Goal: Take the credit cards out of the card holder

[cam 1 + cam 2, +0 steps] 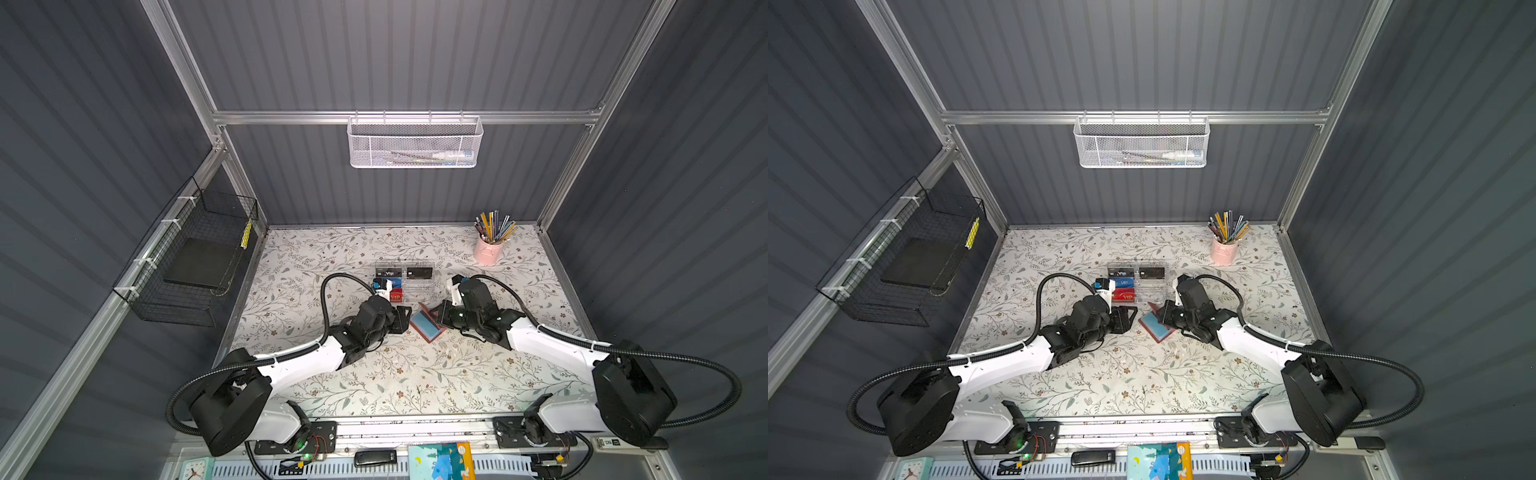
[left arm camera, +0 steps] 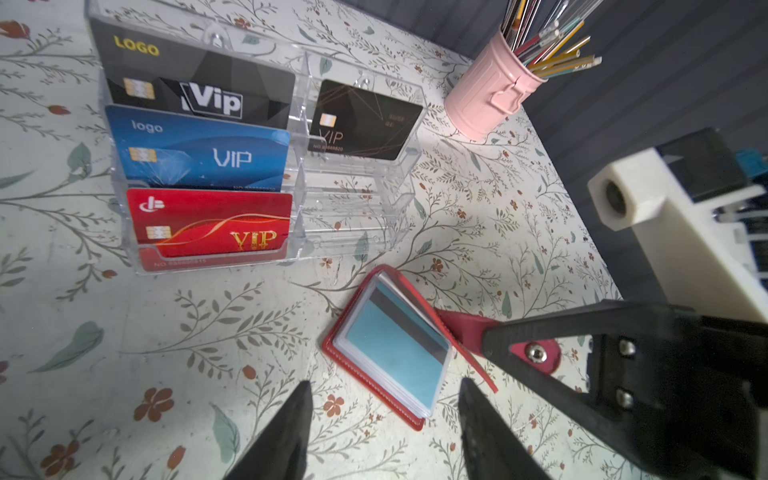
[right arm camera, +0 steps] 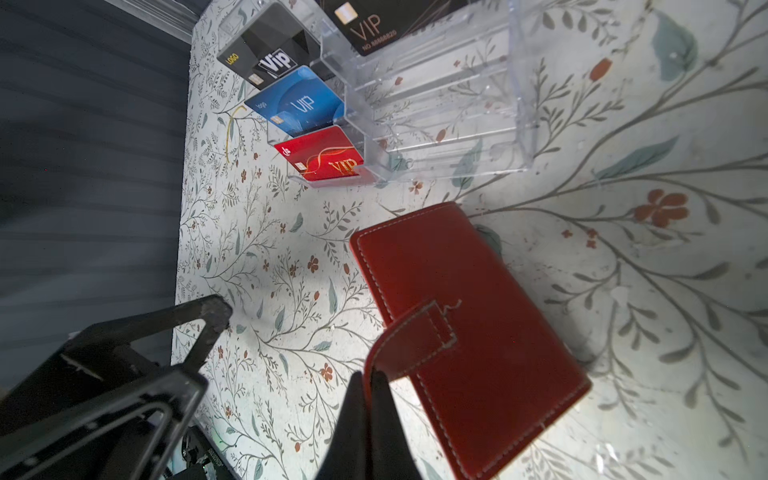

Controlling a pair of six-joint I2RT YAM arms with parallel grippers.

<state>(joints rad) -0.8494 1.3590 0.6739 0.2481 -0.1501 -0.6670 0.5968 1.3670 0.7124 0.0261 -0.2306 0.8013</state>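
While the right gripper [image 3: 369, 376] pinched the card holder's [image 3: 457, 286] strap [image 3: 415, 336], the left gripper [image 2: 385, 382] gaped beside one teal credit card [image 2: 395, 353]

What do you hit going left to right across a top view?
Black wire basket → left gripper → card holder → pink pencil cup. Acrylic rack skipped: it overlaps the gripper.

One card holder [image 3: 490, 291], one teal card [image 2: 395, 361] — perhaps more — four racked cards [image 2: 208, 153]
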